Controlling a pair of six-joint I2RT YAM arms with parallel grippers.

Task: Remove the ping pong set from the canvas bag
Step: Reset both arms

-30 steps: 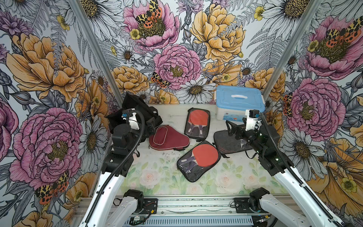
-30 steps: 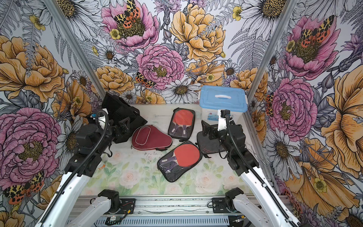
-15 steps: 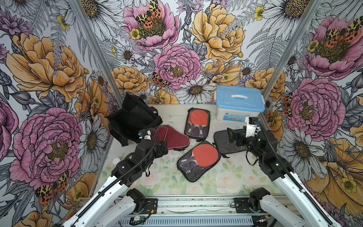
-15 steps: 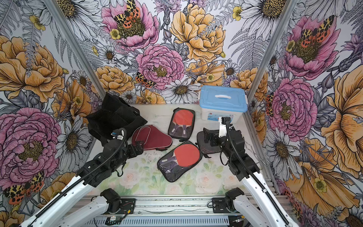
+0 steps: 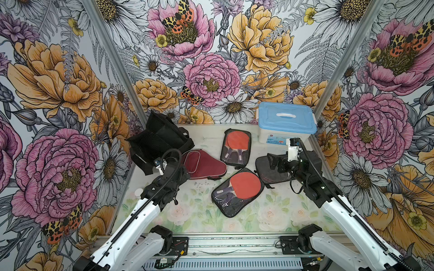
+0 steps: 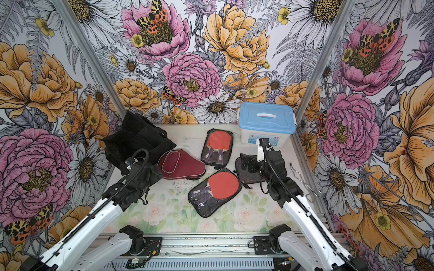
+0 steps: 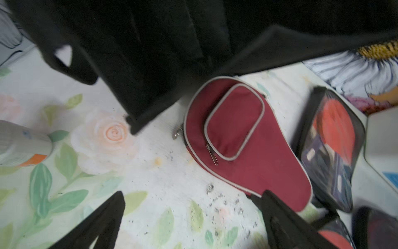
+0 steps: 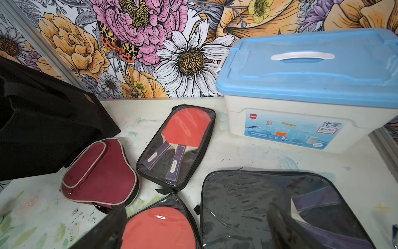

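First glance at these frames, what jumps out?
The loud floral walls hit first, then the red paddles in the near case and far case mid-table. After that, the blue-lidded box in the far right corner and the slumped black bag far left.

Ahead of the left gripper (image 7: 192, 200) sat the canvas bag (image 7: 150, 49), the fabric cover (image 7: 247, 138) rightward — beneath the right gripper (image 8: 197, 215) lay the pouch (image 8: 247, 204), box (image 8: 301, 75) and far case (image 8: 178, 142) ahead, near case (image 8: 159, 228) leftward.

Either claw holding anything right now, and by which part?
Nothing is held. The left claw stands open, empty, near the maroon fabric paddle cover; the right claw stands open, empty, by the dark see-through black pouch.
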